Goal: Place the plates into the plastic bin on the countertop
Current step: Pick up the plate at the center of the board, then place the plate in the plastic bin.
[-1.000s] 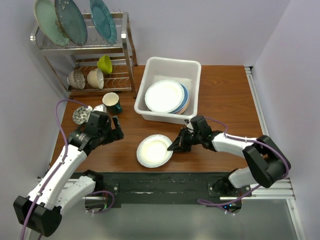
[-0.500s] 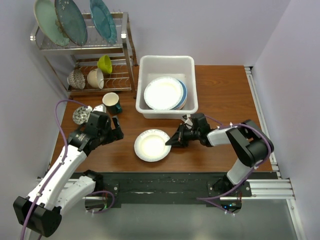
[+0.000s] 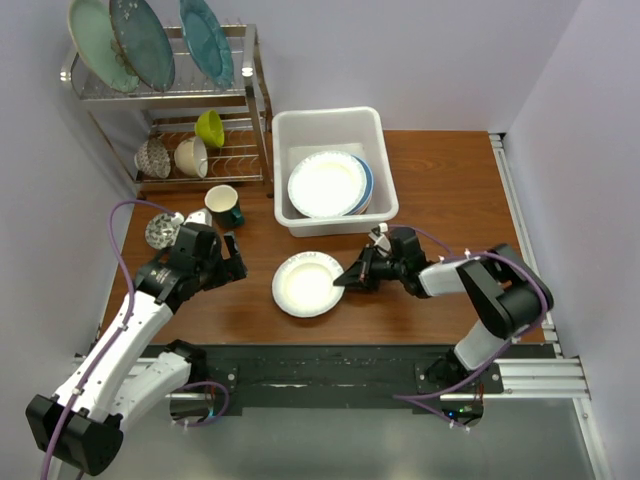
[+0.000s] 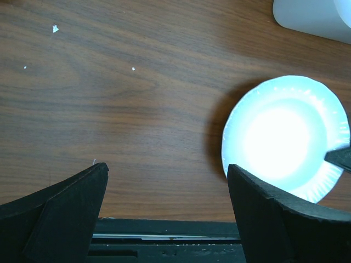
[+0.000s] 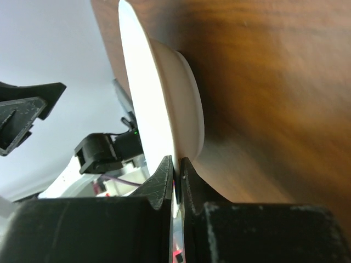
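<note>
Right pincer of mine (image 3: pixel 351 278) is pressed together on the thin right edge of the round white plate with a fluted rim (image 3: pixel 306 285). I judge the plate light, stiff and smooth, apt to slip or pivot in an edge grip, so the rim is the only handhold. It is held face up a little above the reddish-brown wood-grain countertop (image 3: pixel 440 190), just on my side of the white rectangular plastic bin (image 3: pixel 335 224); being round, it has no long axis.
</note>
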Controlling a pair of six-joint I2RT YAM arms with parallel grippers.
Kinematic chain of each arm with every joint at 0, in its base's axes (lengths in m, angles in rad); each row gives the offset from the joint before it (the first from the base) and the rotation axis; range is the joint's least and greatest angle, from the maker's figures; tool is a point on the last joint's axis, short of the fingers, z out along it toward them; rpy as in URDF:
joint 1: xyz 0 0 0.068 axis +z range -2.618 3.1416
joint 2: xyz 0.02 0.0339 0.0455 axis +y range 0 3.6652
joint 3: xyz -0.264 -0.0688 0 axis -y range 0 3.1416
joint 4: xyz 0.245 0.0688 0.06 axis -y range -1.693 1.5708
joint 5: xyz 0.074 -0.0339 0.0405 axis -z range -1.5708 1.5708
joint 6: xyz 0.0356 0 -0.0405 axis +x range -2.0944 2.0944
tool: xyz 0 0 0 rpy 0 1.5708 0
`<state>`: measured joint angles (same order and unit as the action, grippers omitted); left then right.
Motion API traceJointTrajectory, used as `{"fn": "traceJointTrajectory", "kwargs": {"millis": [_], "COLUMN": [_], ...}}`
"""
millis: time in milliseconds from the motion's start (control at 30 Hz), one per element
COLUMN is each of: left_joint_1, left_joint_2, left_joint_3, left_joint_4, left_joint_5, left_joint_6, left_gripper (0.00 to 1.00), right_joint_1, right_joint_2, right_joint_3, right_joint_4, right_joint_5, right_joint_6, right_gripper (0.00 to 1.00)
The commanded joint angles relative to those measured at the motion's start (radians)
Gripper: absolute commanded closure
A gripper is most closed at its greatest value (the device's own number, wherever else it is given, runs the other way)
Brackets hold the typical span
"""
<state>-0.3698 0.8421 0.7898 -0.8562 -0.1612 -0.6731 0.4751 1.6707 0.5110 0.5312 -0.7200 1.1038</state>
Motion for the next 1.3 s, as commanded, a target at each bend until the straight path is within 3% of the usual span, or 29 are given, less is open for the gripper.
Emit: {"fn": "traceJointTrajectory", "kwargs": {"millis": [0, 267, 500, 667, 1133, 1267], "left_joint_1": [-0.004, -0.004, -0.004, -0.006, -0.004, -0.006], "left_joint_2": [0.000, 0.005, -0.002, -0.001, -0.012, -0.012], "left_joint_3": [-0.003, 0.000, 0.000, -0.003, -0.026, -0.031], "left_joint_4": [0.000, 0.006, 0.002, 0.005, 0.009, 0.009], "left_joint_5": [-0.006, 0.002, 0.002, 0.006, 0.008, 0.009], "left_joint_6": [-0.013, -0.011, -0.010, -0.010, -0.008, -0.006], "left_gripper": [0.05, 0.05, 0.05, 0.05, 0.05, 0.05], "right_joint_1": [-0.007, -0.009, -0.007, -0.009, -0.012, -0.026], "right_joint_2": [-0.109, -0.184, -0.440, -0.522, -0.490, -0.465], "right_joint_3": [-0.054, -0.181, -0.059, 0.082, 0.317, 0.365], "right_joint_4": [-0.198, -0.183, -0.578, -0.709, -0.740, -0.656], "right_joint_5": [0.070, 0.027, 0.114, 0.125, 0.088, 0.080], "right_joint_6": [-0.073, -0.042, -0.238, -0.256, -0.214, -0.179], "right_gripper": [1.00, 1.00, 1.00, 1.00, 1.00, 1.00]}}
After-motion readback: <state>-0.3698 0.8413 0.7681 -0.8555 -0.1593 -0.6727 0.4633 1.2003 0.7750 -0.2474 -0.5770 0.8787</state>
